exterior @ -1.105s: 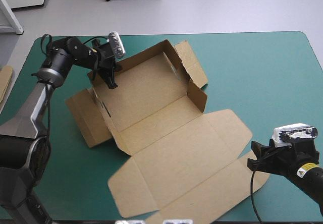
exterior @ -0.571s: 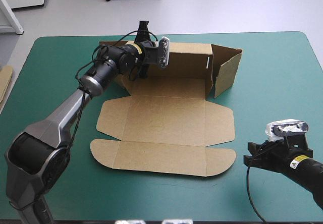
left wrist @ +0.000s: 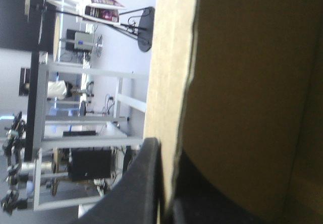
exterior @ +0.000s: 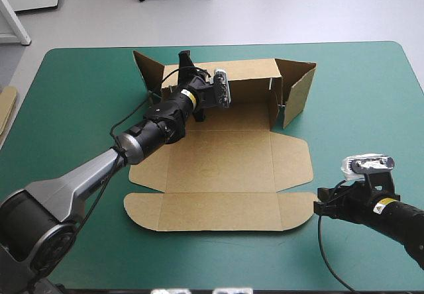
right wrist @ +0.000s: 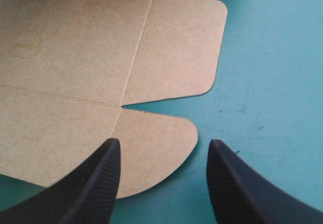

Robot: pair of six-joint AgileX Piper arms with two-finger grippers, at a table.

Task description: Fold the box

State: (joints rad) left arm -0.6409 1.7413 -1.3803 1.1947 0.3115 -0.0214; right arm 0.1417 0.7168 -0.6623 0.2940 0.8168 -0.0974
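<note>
Cardboard fills the middle of the teal-green cover: we see the box half raised. Its back wall stands along the far side, with a side flap upright and splayed outward at each end of that wall. The rest of the sheet lies flat toward the near edge, with rounded flaps at its near corners. The left gripper reaches to the top edge of the back wall near its left end; in its wrist view we find the black fingers all but closed, the board's edge pinched between them. The right gripper is at the flat sheet's near right corner, about half open, and between its fingers we see only the tip of the rounded flap and bare cover. An edge of more board shows at the table's left edge
</note>
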